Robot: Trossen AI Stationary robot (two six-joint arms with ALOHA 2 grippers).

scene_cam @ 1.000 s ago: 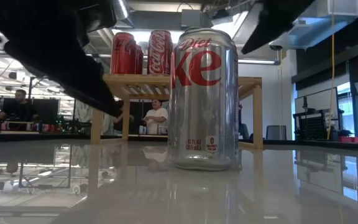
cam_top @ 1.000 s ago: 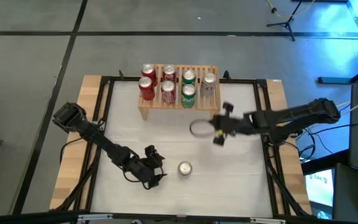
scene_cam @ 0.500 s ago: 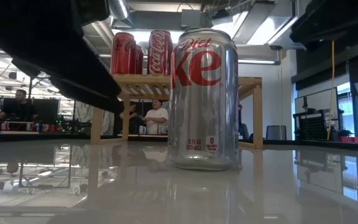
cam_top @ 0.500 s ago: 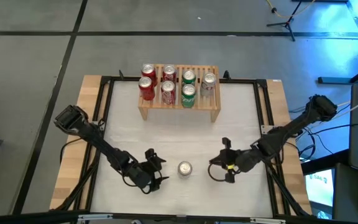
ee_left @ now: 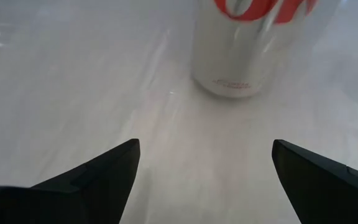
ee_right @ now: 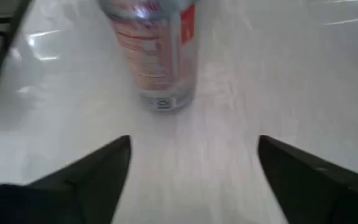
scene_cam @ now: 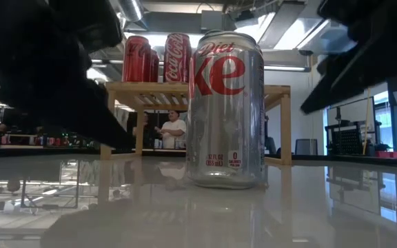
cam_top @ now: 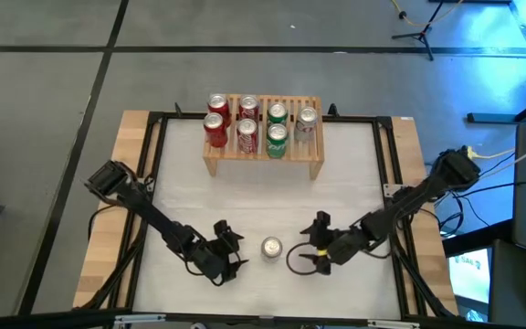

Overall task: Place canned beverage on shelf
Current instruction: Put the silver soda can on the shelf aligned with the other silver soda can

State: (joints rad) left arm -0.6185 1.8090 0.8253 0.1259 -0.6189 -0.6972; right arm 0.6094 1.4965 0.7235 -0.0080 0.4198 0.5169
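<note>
Item: one silver diet cola can [cam_top: 271, 247], standing upright on the white table [cam_top: 245, 196] near its front edge, roughly midway across; its long axis is vertical, top lid facing up. Flanking it: left gripper [cam_top: 229, 254] just to the can's left, right gripper [cam_top: 313, 249] just to its right, both low over the table and each pointed inward at the can. Neither touches it; bare table shows between each pair of fingers and the can in both wrist views. Left gripper: fingers [ee_left: 98, 177] spread wide, holding nothing, the can's base straight ahead and slightly off centre of the gap. Right gripper: fingers [ee_right: 95, 168] likewise spread wide, holding nothing, the can ahead and toward one finger's side. Nearness: the two look about equal from above; I would not call either clearly closer. Destination: the shelf [cam_top: 263, 157], pale wood, at the far side of the table, well apart from the can. On its slatted top stand seven cans [cam_top: 247, 124] in two rows, red to the left, green and a silver one to the right; the near right corner slot looks free. Judgement: whichever arm takes the can need only advance straight forward and close across its upright sides.
</note>
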